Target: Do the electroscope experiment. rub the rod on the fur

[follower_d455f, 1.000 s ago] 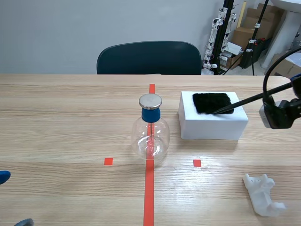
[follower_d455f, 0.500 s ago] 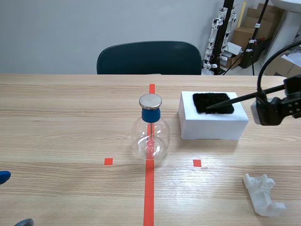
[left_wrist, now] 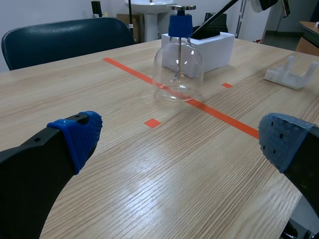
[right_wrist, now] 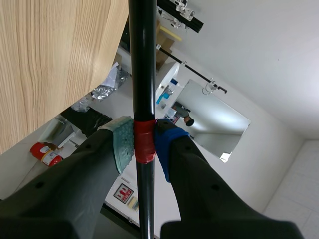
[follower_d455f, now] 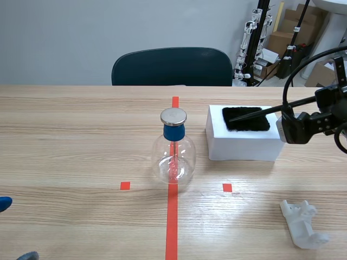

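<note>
Nearest the robot, the left gripper (left_wrist: 182, 142) is hanging low over the table (follower_d455f: 70, 151) edge with its blue pads spread wide apart, holding nothing. Over on the right side a white plastic piece (follower_d455f: 303, 223) is lying by itself, well apart from everything else.

Going further out, the electroscope flask (follower_d455f: 173, 154) is standing upright right on the orange-red tape line (follower_d455f: 172, 216). It's clear glass with a blue stopper (follower_d455f: 174, 132) and a flat metal disc (follower_d455f: 173, 116) on top. From the left wrist view it's sitting straight ahead of that gripper and partly blocking the white box (follower_d455f: 244, 143) behind it.

That box is sitting just beside the flask, on its right, with the black fur (follower_d455f: 245, 118) lying flat on top. The rod (follower_d455f: 260, 112) is slanting down across the fur from the right, with its tip over the fur's left part. It looks like it's touching, but I can't tell for sure. The right gripper (right_wrist: 143, 144) is pinching the rod at a red band, pads pressed on either side, and hovering just past the box's right edge.

The table is light wood grain. Behind it a dark chair (follower_d455f: 172, 66) is tucked in against a plain grey wall (follower_d455f: 81, 38), and cardboard boxes (follower_d455f: 282, 38) and stands are crowding the far right corner.
</note>
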You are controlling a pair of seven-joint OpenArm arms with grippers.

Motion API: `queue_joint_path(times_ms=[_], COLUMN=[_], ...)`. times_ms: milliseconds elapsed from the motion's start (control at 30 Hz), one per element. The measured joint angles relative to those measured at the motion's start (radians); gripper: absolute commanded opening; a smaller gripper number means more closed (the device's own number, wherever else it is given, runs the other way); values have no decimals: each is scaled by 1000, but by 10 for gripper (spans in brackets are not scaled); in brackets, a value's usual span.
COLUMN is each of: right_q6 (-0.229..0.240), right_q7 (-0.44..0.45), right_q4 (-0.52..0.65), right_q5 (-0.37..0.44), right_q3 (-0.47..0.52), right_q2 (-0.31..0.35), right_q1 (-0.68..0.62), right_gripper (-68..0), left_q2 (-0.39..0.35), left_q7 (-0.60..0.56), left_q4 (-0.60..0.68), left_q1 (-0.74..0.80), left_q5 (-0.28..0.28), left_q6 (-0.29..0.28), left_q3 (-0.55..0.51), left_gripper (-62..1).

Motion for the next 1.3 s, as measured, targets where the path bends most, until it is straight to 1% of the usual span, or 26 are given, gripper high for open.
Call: queue_joint_path(times_ms=[133,200,300,367,533,567,633,700,867,933,1033,1200,1267,1300], right_q6=[0,0,0,0,2,1,1,1,0,0,0,-1,-1,-1], right_q7=[1,-1,-6,-5,-27,-29,-26,-24,10,11,7,-29,-38,-37], right_q4=[0,0,0,0,0,0,0,0,-5,-17,-22,-22,-22,-22], right_q5=[51,51,51,33,-9,-9,-8,10,62,63,48,-13,-13,-12], right_q3=[0,0,0,0,0,0,0,0,0,0,0,0,0,0], right_q2=[69,103,116,98,-2,-14,-15,9,124,139,120,13,-14,-17], right_q1=[0,0,0,0,6,9,10,8,2,2,2,6,6,5], right_gripper=[-653,-653,-653,-653,-653,-653,-653,-653,-653,-653,-653,-653,-653,-653], left_q2=[0,0,0,0,0,0,0,0,0,0,0,0,0,0], left_q7=[0,0,0,0,0,0,0,0,0,0,0,0,0,0], left_q4=[0,0,0,0,0,0,0,0,0,0,0,0,0,0], left_q1=[0,0,0,0,0,0,0,0,0,0,0,0,0,0], left_q5=[0,0,0,0,0,0,0,0,0,0,0,0,0,0], left_q6=[0,0,0,0,0,0,0,0,0,0,0,0,0,0], left_q3=[0,0,0,0,0,0,0,0,0,0,0,0,0,0], left_gripper=[14,14,14,14,14,14,14,14,14,14,14,14,14,14])
